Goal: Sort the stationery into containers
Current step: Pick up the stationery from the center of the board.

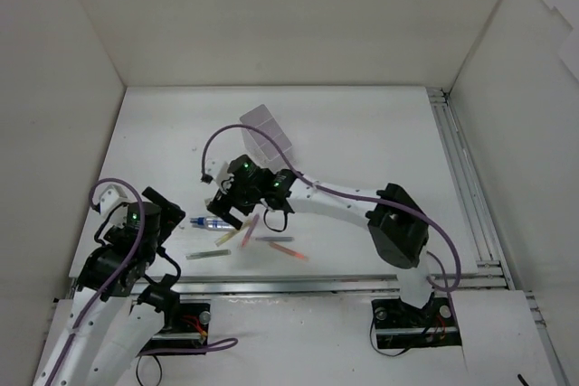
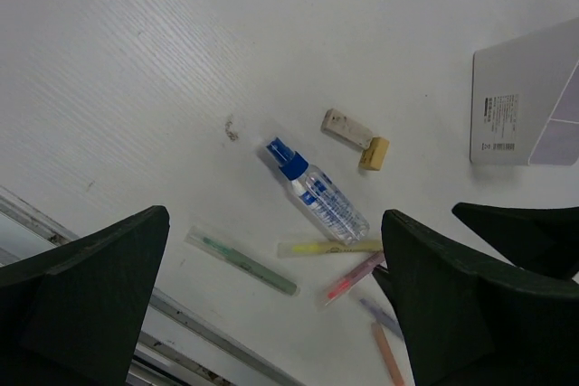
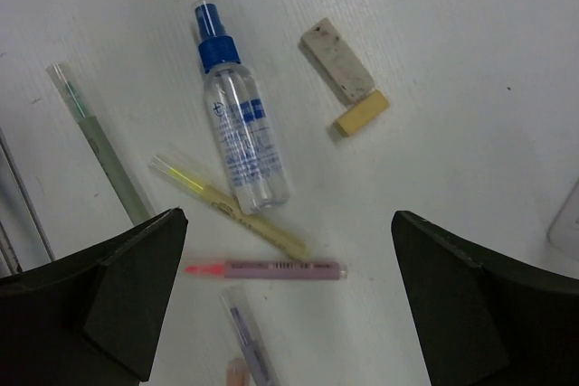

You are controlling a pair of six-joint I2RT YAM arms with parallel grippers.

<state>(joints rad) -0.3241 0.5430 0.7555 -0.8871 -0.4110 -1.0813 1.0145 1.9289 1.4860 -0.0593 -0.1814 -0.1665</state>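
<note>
The left jaws stand fully open and hold nothing, well to the left of the spray bottle (image 3: 242,146) that lies on the desk (image 1: 362,133). A green pen (image 3: 99,146) lies alone near the bottle's near side. The right jaws hang right above the bottle, spread wide and empty too. A yellow pen (image 3: 231,207) touches the bottle's base, and a pink pen (image 3: 267,268) lies just past it. A grey pen (image 3: 249,345) and an orange pen (image 2: 387,353) lie further out from the base. 2 short blocks, 1 whitish (image 3: 336,61) and 1 tan (image 3: 362,113), touch each other near the bottle's far side. The compartment box (image 1: 268,133) sits well beyond the bottle, to the right. The step looks like a first pick. The jaws should probably come down square across the bottle's mid-body, clear of the yellow pen, since the round body may roll away.
</note>
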